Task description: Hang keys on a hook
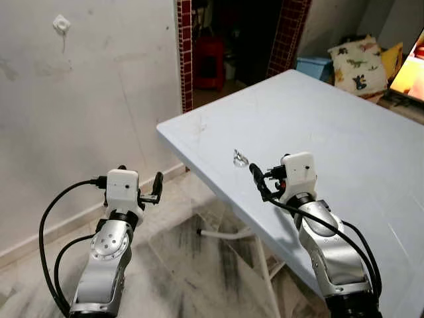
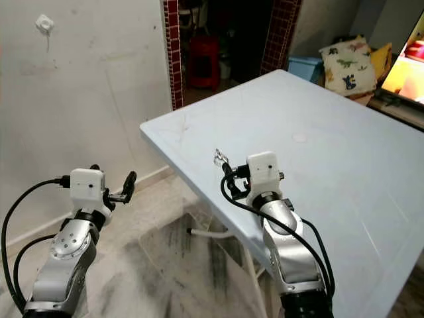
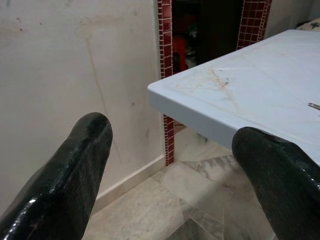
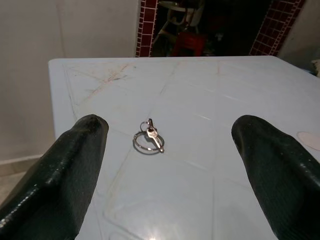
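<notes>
Keys (image 4: 149,138) lie on a ring flat on the pale blue table (image 1: 344,132), near its left edge, untouched. Reaching for them is the step in hand: the right gripper (image 4: 165,165) hovers just short of the ring with its fingers spread wide and nothing between them. Next it needs to come forward and down so the fingers straddle the ring, then close. The left gripper (image 1: 158,189) waits off the table edge over the floor, fingers also wide apart. A white hook (image 1: 61,24) sits high on the wall, well away.

Pale blue table (image 1: 344,126), red stool (image 1: 209,61) perhaps, dinosaur cushion (image 1: 358,64)
</notes>
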`<state>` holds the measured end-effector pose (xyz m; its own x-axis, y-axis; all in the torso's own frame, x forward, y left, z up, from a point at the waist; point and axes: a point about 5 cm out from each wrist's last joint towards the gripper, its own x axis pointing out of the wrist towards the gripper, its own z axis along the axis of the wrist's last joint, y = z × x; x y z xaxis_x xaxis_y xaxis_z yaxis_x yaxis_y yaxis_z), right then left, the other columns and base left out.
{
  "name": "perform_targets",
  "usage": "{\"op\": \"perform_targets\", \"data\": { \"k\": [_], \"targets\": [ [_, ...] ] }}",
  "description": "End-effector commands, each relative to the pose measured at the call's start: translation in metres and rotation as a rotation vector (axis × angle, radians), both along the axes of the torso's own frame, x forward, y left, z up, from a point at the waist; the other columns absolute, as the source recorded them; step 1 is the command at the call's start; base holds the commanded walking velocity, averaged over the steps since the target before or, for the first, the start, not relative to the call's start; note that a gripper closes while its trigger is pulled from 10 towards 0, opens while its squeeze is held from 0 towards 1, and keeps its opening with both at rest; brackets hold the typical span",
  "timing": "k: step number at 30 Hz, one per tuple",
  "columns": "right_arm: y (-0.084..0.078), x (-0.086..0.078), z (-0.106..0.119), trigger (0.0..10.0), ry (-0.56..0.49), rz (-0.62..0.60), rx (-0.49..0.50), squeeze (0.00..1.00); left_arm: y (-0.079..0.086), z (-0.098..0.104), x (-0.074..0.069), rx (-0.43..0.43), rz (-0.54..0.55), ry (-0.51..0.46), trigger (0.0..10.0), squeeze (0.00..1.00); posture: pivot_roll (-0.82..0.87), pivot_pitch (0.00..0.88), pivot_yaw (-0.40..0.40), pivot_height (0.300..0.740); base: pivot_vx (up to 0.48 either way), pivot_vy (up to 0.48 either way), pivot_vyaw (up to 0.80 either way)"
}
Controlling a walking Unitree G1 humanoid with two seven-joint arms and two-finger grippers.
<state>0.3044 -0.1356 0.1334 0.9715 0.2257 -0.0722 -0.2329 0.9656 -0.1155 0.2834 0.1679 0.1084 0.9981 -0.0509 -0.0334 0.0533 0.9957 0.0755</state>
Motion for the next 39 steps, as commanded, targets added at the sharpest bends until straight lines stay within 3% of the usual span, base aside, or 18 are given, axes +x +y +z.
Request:
{"op": "perform_targets", "data": {
  "k": [1, 21, 28, 34, 39],
  "targets": [
    [-0.002, 0.0, 0.001, 10.0, -0.003, -0.011, 0.003, 0.0, -0.001, 0.002, 0.0, -0.006, -0.013, -0.007, 10.0, 0.0, -0.02, 0.0, -0.019, 0.74, 0.307, 0.0, 0.0],
    [-0.001, 0.0, 0.0, 10.0, 0.003, -0.006, 0.003, 0.0, -0.004, 0.002, 0.001, -0.019, -0.029, 0.0, 10.0, 0.0, -0.02, 0.0, -0.019, 0.74, 0.316, 0.0, 0.0],
    [0.0, -0.001, -0.002, 10.0, 0.012, 0.003, 0.006, 0.0, -0.003, 0.001, 0.001, -0.013, 0.0, 0.008, 10.0, 0.0, -0.01, 0.0, -0.019, 0.74, 0.0, 0.0, 0.0],
    [0.02, -0.004, -0.009, 10.0, 0.093, 0.124, 0.013, 0.0, 0.004, 0.0, -0.003, 0.026, 0.058, 0.018, 10.0, 0.0, 0.01, 0.0, -0.013, 0.74, 0.0, 0.0, 0.0],
    [0.035, 0.005, -0.018, 10.0, 0.131, 0.133, -0.01, 0.0, -0.001, -0.007, -0.016, -0.015, -0.048, 0.078, 10.0, 0.0, 0.04, 0.0, 0.006, 0.74, 0.0, 0.0, 0.0]
  ]
}}
